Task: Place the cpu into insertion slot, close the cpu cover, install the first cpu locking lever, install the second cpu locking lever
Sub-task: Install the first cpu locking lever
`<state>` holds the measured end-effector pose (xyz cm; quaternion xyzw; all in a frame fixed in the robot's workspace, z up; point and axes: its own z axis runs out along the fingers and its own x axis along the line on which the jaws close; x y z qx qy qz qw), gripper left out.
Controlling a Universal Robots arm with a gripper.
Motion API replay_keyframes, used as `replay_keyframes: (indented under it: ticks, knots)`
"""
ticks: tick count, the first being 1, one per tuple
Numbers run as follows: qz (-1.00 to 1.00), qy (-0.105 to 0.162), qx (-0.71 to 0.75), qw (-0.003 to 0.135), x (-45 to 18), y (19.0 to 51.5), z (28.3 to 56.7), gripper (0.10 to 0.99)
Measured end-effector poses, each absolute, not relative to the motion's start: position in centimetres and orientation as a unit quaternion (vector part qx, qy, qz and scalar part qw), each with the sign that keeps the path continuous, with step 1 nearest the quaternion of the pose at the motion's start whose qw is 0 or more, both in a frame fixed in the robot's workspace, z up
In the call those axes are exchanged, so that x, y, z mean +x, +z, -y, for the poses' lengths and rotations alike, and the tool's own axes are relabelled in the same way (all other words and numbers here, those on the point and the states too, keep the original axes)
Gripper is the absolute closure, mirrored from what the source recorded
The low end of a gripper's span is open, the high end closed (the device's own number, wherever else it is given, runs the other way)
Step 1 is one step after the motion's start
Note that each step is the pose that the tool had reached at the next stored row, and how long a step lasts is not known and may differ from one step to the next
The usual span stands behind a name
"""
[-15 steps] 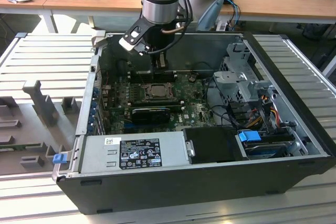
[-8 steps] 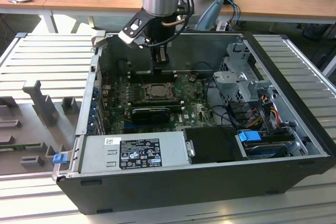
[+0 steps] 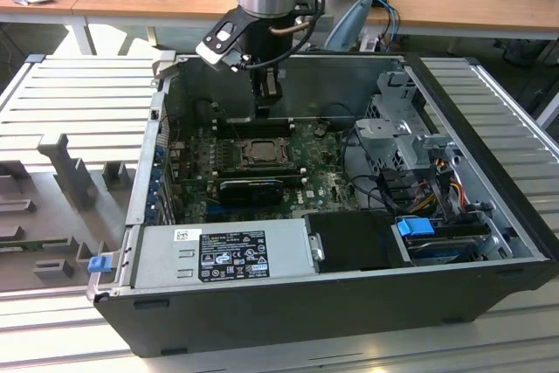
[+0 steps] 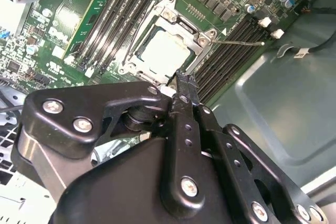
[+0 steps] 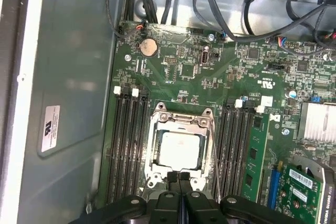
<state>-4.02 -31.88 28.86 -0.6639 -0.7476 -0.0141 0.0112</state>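
Observation:
The cpu (image 5: pixel 180 148), a pale silvery square, lies flat in the insertion slot (image 3: pixel 262 151) on the green board. The cpu cover (image 5: pixel 153 145), a grey metal frame, lies down around it, and the chip shows through its window (image 4: pixel 163 56). A thin wire locking lever (image 4: pixel 239 41) sticks out sideways from the socket over the memory slots; it is also seen as a rod (image 5: pixel 215 156). My gripper (image 5: pixel 178 176) is shut with nothing between its fingers. Its tips (image 4: pixel 184 81) hover over the socket area, well above the board (image 3: pixel 266 98).
The open computer case has tall walls (image 3: pixel 349 67) around the board. Memory slots (image 5: pixel 126 145) flank the socket. A black heatsink (image 3: pixel 251 188), a power supply (image 3: pixel 231 255), a drive cage (image 3: pixel 402 128) and cable bundles (image 5: pixel 220 3) crowd the case.

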Motion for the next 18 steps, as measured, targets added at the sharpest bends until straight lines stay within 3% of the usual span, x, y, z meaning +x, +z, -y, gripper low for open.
replay_keyframes:
  ticks: [18]
  knots:
    - [0.832,-0.012,-0.554,0.012,-4.02,29.47,31.88,0.980]
